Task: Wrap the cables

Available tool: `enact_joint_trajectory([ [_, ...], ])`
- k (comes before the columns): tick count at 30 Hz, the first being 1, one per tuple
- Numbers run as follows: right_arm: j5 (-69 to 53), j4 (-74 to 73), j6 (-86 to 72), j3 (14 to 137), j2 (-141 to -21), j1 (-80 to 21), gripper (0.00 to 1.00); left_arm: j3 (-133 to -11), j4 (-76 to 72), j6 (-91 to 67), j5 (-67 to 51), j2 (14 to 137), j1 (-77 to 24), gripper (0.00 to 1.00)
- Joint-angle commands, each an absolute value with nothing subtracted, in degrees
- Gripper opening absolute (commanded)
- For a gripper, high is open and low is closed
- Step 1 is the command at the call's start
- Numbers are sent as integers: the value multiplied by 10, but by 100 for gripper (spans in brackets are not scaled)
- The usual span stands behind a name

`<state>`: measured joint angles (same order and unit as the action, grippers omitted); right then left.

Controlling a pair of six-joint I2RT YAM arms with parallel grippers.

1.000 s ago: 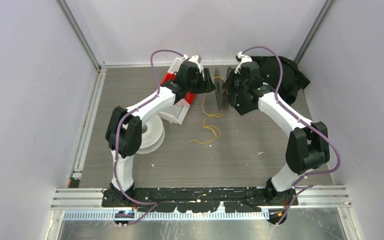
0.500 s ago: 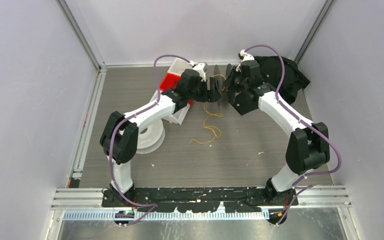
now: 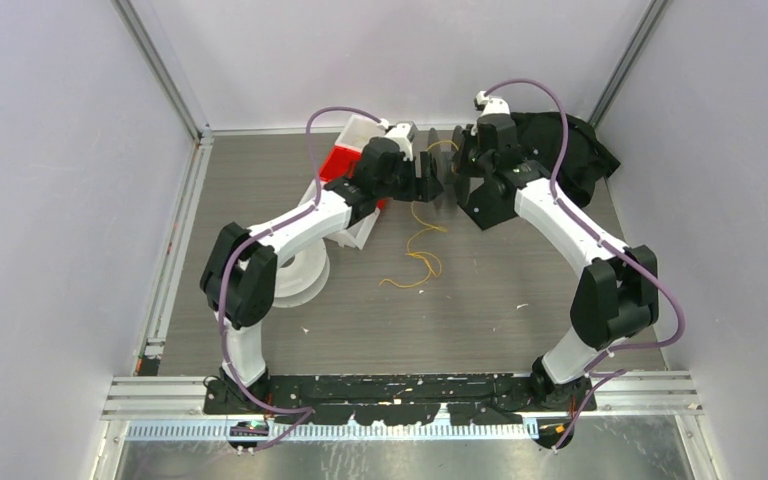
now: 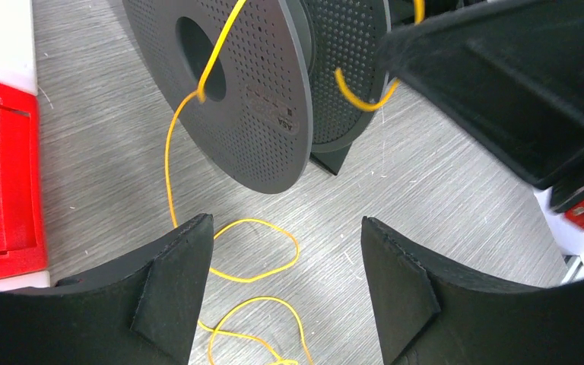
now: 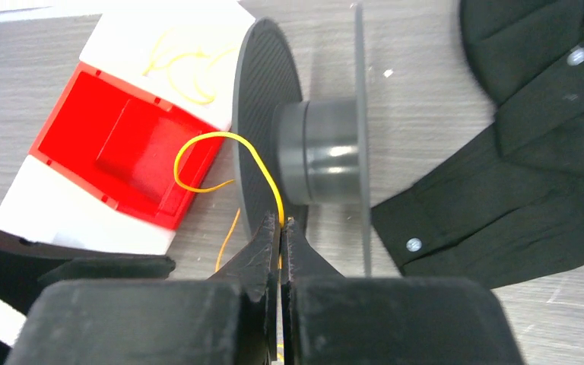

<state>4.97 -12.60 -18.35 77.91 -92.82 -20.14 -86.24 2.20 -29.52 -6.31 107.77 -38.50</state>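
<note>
A thin yellow cable (image 3: 418, 250) lies in loose loops on the table and runs up through the hub hole of a dark grey spool (image 3: 441, 178) standing on edge at the back. In the left wrist view the cable (image 4: 169, 160) hangs from the spool (image 4: 258, 91). My left gripper (image 4: 287, 228) is open and empty, just in front of the spool, over the loops. My right gripper (image 5: 283, 224) is shut on the cable (image 5: 228, 138) at the rim of the spool (image 5: 327, 152). From above, the left gripper (image 3: 426, 172) and the right gripper (image 3: 457, 162) flank the spool.
A red and white bin (image 3: 348, 165) lies behind the left arm, with some yellow cord in its white part (image 5: 179, 57). A white spool (image 3: 300, 272) sits at the left. Black cloth (image 3: 570, 145) lies at the back right corner.
My left gripper has swung right, up to the spool, between one second ago and half a second ago. My right wrist has shifted slightly toward the back. The loops on the table look unchanged.
</note>
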Motion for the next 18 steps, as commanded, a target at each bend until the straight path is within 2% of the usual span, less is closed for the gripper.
enact_joint_trajectory([
  [1, 117, -126, -117, 834, -895, -201, 0, -883, -5, -283, -24, 1077, -389, 72],
  [10, 139, -153, -106, 900, -905, -194, 0, -940, 21, -300, 143, 1111, -443, 74],
  [18, 121, -170, -119, 923, -914, -195, 0, -975, 25, -331, 171, 1138, -465, 58],
])
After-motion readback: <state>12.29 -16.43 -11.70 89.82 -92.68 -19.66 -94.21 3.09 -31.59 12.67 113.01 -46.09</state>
